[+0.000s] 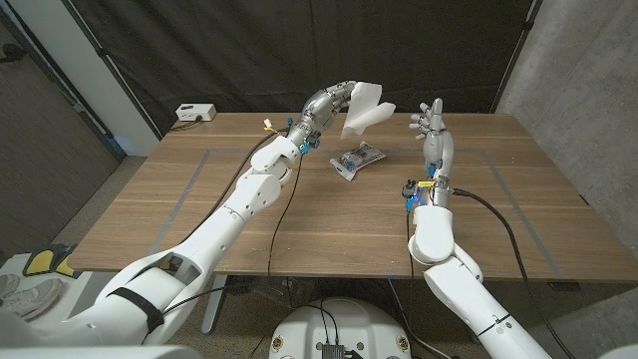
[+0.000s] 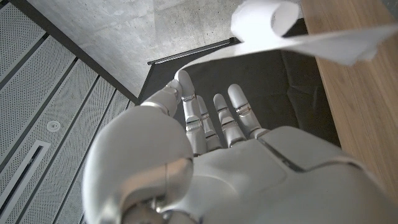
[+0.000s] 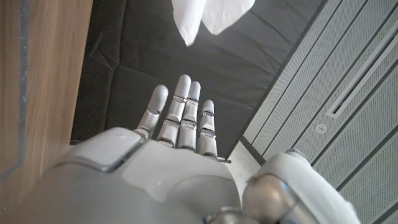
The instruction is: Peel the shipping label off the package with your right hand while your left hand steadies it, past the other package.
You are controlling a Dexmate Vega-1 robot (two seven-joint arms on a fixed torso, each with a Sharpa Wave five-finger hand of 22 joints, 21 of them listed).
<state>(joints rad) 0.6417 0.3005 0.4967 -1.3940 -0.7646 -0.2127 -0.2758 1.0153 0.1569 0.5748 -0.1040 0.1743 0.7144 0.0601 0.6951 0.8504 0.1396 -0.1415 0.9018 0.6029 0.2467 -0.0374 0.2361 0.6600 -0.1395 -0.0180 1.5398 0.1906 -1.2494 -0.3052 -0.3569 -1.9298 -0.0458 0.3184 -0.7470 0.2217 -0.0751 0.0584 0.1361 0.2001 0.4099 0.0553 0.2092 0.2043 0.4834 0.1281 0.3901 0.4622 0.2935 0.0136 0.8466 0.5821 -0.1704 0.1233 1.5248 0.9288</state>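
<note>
Head view: white sheet (image 1: 366, 107) held aloft by left robot hand (image 1: 337, 98) above far part of bench (image 1: 199, 199). Clear-wrapped package (image 1: 357, 160) seen lying on bench between arms. Right robot hand (image 1: 431, 122) raised beside white sheet, fingers spread, nothing held.

Left wrist view: white sheet (image 2: 292, 28) seen beyond fingers (image 2: 239, 109).

Right wrist view: fingers (image 3: 180, 109) extended; white sheet (image 3: 205, 15) apart from them.
</note>
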